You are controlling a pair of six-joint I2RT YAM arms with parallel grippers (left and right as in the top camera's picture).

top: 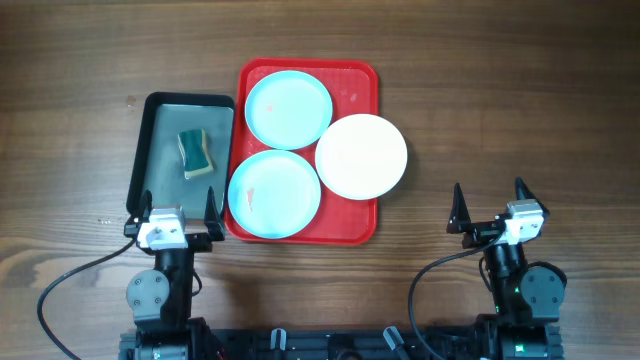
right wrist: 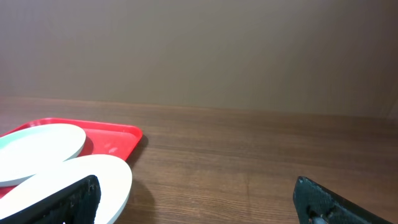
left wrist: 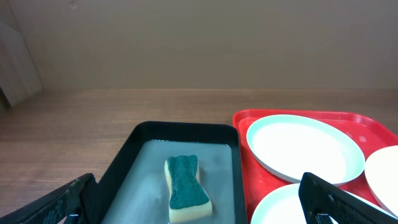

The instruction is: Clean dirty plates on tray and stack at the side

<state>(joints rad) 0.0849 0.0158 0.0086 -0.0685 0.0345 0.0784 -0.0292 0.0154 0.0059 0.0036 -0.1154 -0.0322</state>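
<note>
One dark grey metal tray (top: 150, 150) lies at the left, holding one yellow sponge (top: 197, 153) with a green scrub face. The left gripper (top: 178, 203) hangs at its near edge, fingers spread wide, grasping nothing. Just right of it, one glossy red tray (top: 360, 85) with rounded corners carries three round shallow plates: the far blue plate (top: 288, 108), the near blue plate (top: 274, 193) with a faint reddish smudge, and the white plate (top: 361, 155) overhanging the right rim. The right gripper (top: 489, 195), likewise spread and empty, hangs over the wooden table (top: 520, 80), apart from the white plate.
</note>
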